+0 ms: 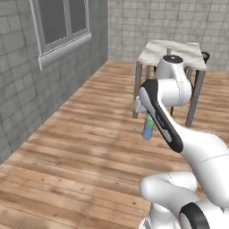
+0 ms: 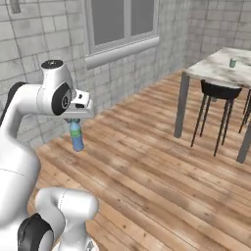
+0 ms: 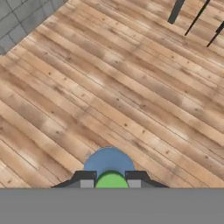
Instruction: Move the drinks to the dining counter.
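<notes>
A slim blue bottle (image 1: 147,127) with a green cap hangs upright from my gripper (image 2: 74,120), high above the wooden floor. In the hand view the gripper (image 3: 111,180) is shut on the bottle (image 3: 109,161) at its green cap, one finger on each side. Far ahead stands the dining counter (image 1: 152,50), a veined marble top on thin grey legs. On it stands the teal cup (image 2: 233,62), also seen as a small upright shape (image 1: 169,49) near the counter's middle. The counter's near edge (image 2: 215,73) is well away from the bottle.
A dark round stool (image 2: 219,90) stands under the counter's near side. A grey brick wall with a window (image 1: 60,22) runs along the left. Wooden floor (image 3: 131,87) lies open between the robot and the counter.
</notes>
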